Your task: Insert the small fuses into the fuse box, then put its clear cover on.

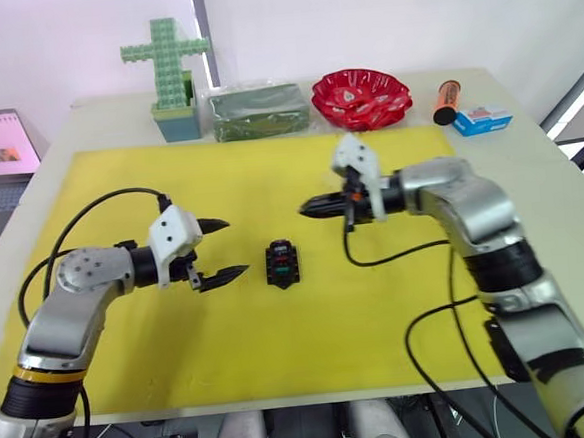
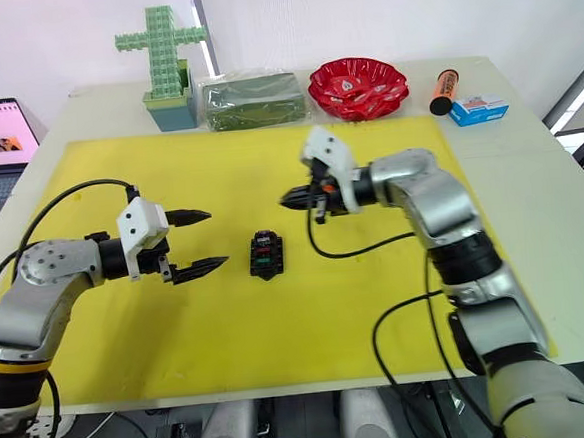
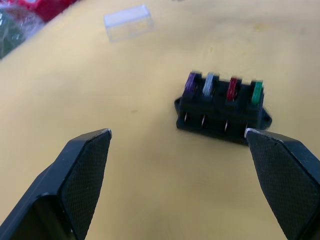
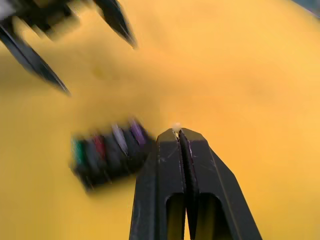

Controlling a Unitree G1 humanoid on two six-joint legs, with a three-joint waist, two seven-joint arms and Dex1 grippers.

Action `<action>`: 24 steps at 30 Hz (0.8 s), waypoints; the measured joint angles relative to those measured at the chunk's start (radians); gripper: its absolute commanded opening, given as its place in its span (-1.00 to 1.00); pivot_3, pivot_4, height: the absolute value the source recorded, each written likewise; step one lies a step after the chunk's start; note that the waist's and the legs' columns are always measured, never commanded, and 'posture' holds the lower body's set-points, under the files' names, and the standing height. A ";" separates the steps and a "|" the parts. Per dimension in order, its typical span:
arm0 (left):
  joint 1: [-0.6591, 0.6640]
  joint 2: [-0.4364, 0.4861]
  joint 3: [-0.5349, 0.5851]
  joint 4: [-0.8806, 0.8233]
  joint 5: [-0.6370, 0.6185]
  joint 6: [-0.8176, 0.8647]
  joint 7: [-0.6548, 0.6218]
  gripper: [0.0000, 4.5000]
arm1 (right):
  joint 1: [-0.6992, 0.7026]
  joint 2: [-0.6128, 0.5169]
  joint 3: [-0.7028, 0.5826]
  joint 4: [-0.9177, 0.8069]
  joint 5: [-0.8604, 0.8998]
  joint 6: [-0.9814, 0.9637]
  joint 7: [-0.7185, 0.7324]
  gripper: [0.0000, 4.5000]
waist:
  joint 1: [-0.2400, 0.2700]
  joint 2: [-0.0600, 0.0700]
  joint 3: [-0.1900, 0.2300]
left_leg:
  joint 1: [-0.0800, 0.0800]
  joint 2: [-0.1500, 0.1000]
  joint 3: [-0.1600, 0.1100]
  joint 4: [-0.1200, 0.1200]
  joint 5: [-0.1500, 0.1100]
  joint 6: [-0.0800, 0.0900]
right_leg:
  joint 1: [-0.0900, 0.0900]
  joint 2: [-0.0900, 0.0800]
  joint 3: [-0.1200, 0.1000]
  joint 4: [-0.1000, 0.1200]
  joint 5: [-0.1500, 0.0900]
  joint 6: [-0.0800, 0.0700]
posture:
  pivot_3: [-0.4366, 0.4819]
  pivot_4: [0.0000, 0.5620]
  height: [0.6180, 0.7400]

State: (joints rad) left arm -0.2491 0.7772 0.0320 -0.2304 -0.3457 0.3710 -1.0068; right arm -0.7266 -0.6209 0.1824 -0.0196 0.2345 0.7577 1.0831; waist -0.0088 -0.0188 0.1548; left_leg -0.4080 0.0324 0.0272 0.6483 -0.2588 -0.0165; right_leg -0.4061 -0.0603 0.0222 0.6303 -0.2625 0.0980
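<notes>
Fuse box: your black fuse box (image 1: 281,263) sits in the middle of the yellow mat (image 1: 132,365), between your two grippers.
Small fuses: you can see four small fuses (image 3: 222,88) standing in a row in the slots on top: purple, pale grey, red and green.
Clear cover: the clear cover (image 3: 128,22) lies alone on the mat, well apart from the fuse box, toward the far edge near the red bowl (image 1: 361,97).
Left gripper: your left gripper (image 1: 214,251) is spread wide with nothing in it, just beside the fuse box and pointing at it.
Right gripper: your right gripper (image 1: 307,208) has its fingers pressed together with nothing between them. It hangs near the fuse box, on the far side.
Far edge of the table: a green block cross, a bag of green stuff, an orange marker and a blue-white carton.
</notes>
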 measured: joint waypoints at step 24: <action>0.096 0.173 0.147 0.015 -0.058 0.106 -0.038 1.00 | 0.332 -0.342 -0.163 -0.177 0.054 -0.043 0.007 0.99 | -0.002 0.000 0.001 | 0.001 0.001 0.001 0.000 0.000 0.000 | -0.001 0.000 0.001 0.000 -0.002 -0.003 | -0.05 -0.47 1.00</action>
State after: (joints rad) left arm -0.1528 0.9503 0.1790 -0.2156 -0.4041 0.4768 -1.0449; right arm -0.3949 -0.9631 0.0195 -0.1964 0.2886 0.7145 1.0903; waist -0.0112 -0.0186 0.1556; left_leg -0.4073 0.0332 0.0283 0.6479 -0.2588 -0.0164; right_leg -0.4066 -0.0604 0.0229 0.6301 -0.2643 0.0948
